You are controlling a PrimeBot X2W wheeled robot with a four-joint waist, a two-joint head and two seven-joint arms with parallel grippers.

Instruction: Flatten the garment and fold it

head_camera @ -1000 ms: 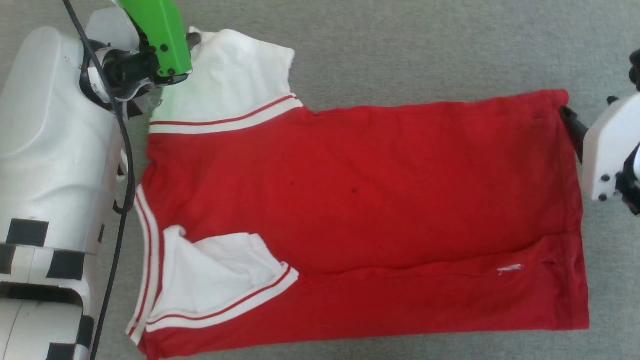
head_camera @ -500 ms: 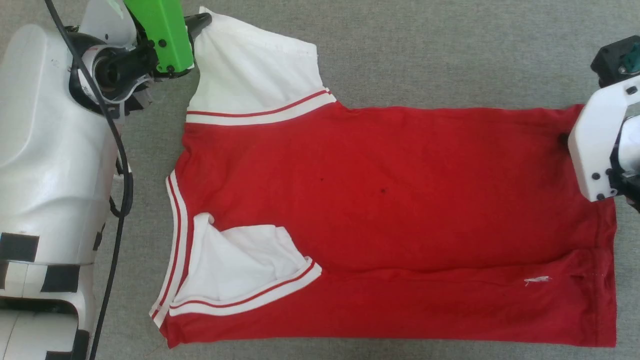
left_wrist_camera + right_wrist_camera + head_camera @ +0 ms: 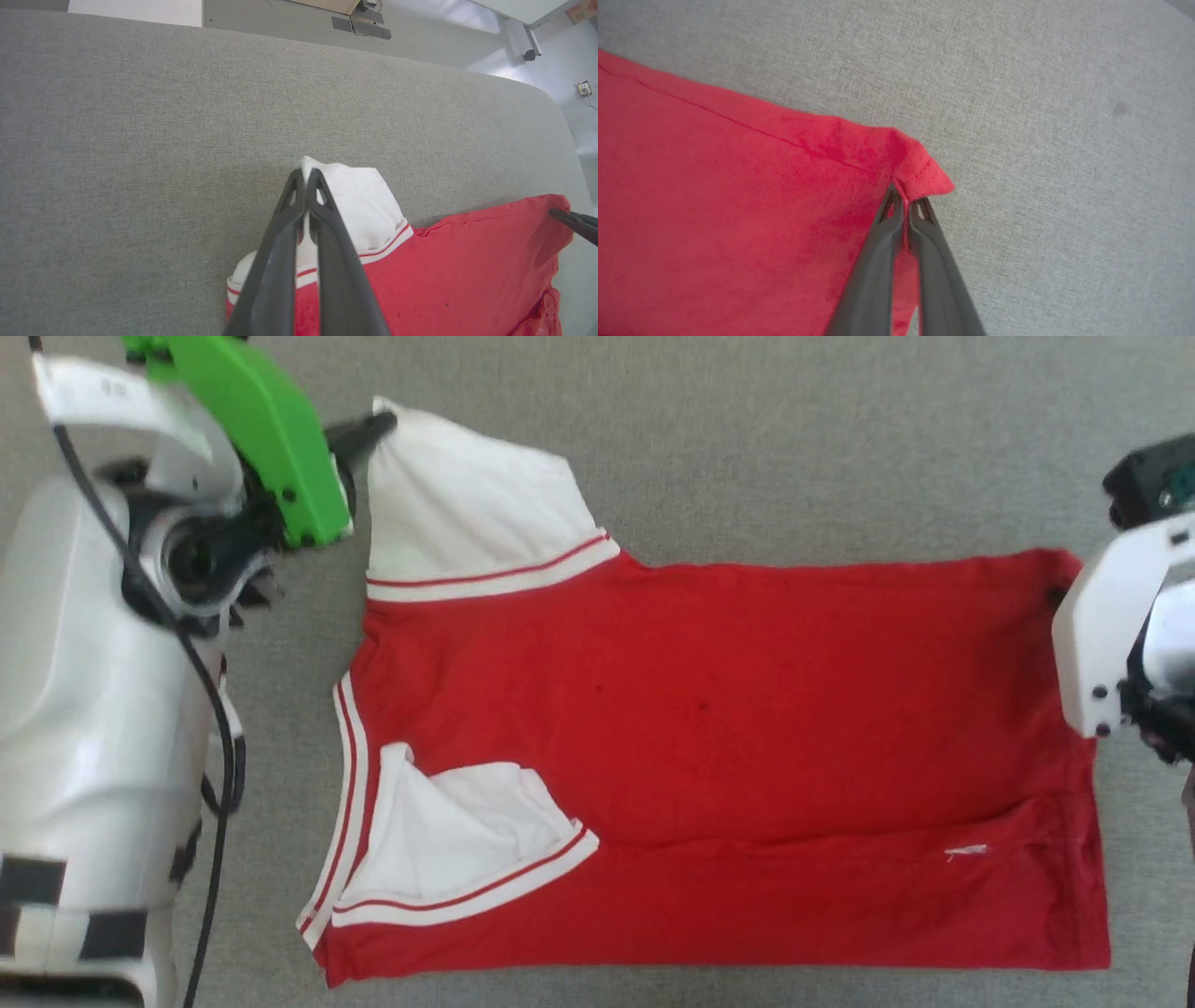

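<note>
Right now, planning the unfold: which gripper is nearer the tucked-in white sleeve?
Left. Left gripper pinches the outer sleeve tip, near the tucked-in sleeve; right gripper pinches the jersey's far hem corner.

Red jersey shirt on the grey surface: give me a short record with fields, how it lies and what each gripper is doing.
garment: red jersey T-shirt with white short sleeves, spread on grey fabric surface
far sleeve: laid out, away from the body
near sleeve: folded onto the red body
left gripper: shut on the far sleeve's tip
right gripper: shut on a red hem corner
</note>
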